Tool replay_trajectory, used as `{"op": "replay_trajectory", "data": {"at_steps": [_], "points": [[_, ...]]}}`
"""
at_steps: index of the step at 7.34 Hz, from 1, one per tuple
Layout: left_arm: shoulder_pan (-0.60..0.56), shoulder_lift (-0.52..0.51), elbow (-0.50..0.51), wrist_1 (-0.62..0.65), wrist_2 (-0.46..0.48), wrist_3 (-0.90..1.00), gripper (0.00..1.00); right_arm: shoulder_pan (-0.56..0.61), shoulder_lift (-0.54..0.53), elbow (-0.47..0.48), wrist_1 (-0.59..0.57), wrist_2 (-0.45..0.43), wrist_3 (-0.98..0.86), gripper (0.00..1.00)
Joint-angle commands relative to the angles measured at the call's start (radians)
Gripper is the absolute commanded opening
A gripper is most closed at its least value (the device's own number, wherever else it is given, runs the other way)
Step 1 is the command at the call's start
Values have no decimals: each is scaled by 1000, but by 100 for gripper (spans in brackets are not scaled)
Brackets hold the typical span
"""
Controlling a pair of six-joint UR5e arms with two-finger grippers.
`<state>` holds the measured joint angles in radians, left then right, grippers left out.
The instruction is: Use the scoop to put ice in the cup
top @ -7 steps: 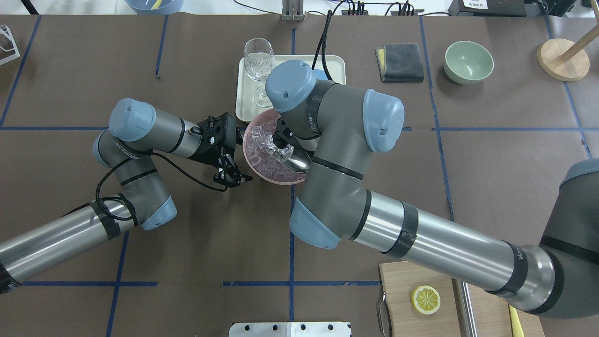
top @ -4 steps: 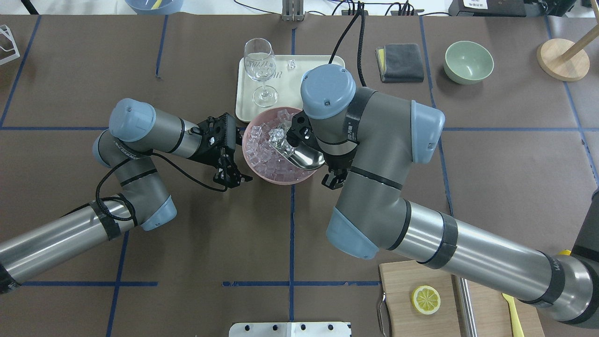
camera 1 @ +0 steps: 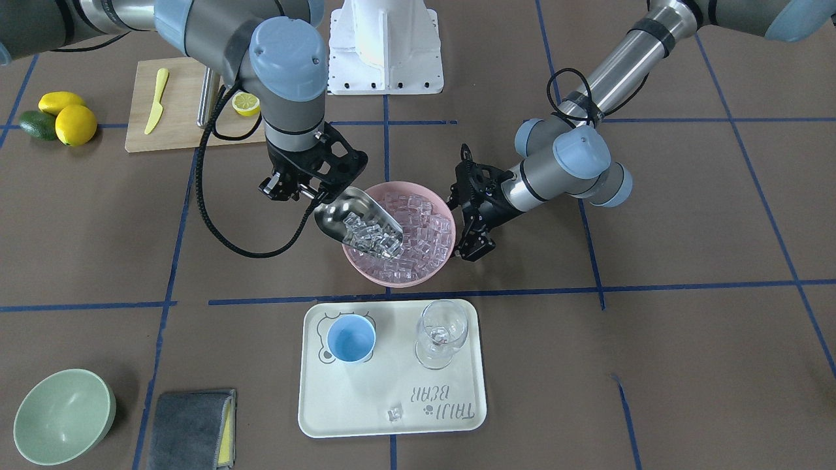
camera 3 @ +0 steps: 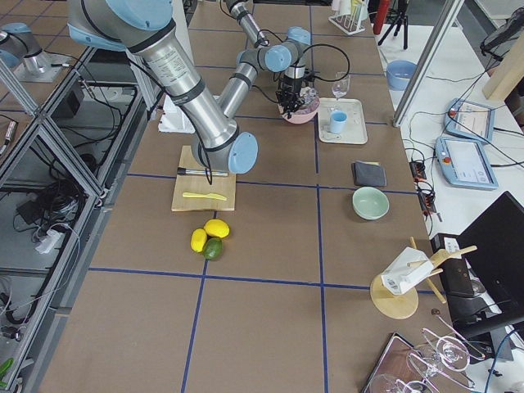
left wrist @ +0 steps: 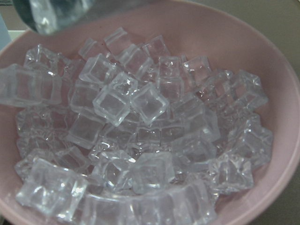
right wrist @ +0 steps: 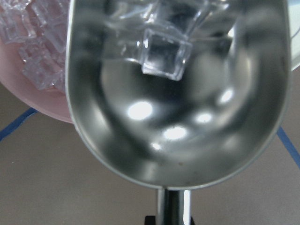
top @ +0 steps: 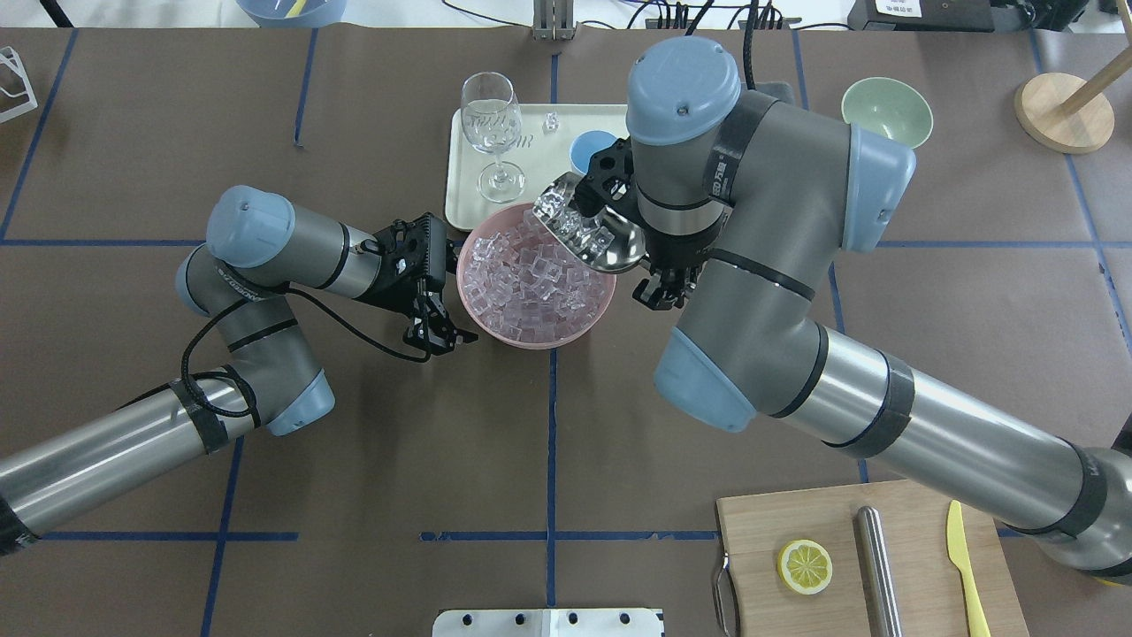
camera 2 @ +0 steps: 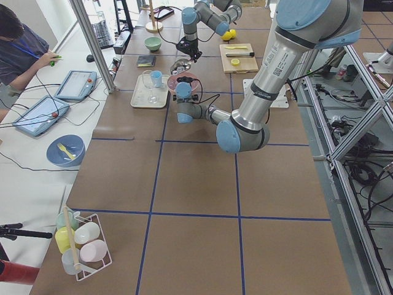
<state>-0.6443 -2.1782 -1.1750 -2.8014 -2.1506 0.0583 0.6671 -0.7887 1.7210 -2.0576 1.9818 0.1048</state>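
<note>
the right gripper (camera 1: 294, 190) has its jaws clamped on the short handle of the scoop (camera 1: 358, 225), which hangs raised over the pink bowl (camera 1: 392, 277) on the bowl's side nearer the right arm. the scoop's trough carries a heap of ice cubes (camera 1: 373, 240) crowded toward its open mouth, and the right wrist view shows one cube (right wrist: 161, 58) lying loose on the shiny metal behind the rest. from overhead the scoop's mouth sits above the bowl rim that faces the tray (top: 460, 208). the pink bowl is full of ice (left wrist: 140, 140) and stands on the brown bench (camera 1: 686, 339), with its edge close to the cream tray. the light-blue cup (camera 1: 351, 338) stands upright on that tray, apart from the scoop, its inside plain blue, and a clear wine glass (camera 1: 442, 333) stands beside it on the same tray. a single stray cube (camera 1: 394, 413) lies on the tray near the printed lettering. the left gripper (top: 438, 336) hangs low just beside the bowl's outer wall on the opposite side from the scoop, its jaws apart with nothing between them; its wrist camera looks straight into the ice.
</note>
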Motion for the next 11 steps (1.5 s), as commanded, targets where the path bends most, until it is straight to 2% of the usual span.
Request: {"op": "replay_trajectory", "data": {"at_steps": [1,2,4,5,7,8,10,11], "points": [[0,0,-2,-1,0,0,99,51,41,-6,-129,-3,-19,0],[0,0,0,-1,0,0,99,72,67,-39,-162,-6,-30,0],[0,0,-2,0,0,0,99,101,152,-214,-167,-43,-83,0],[0,0,0,-1,0,0,99,114,163,-265,-174,-53,-132,0],[0,0,-2,-1,0,0,99,121,225,-301,-341,-83,-247,0],[0,1,0,0,0,0,99,124,241,-314,-384,-83,-263,0],[0,0,0,-1,0,0,99,129,316,-426,-449,-83,-290,0],[0,0,-2,-1,0,0,99,129,316,-426,-470,-86,-304,0]]}}
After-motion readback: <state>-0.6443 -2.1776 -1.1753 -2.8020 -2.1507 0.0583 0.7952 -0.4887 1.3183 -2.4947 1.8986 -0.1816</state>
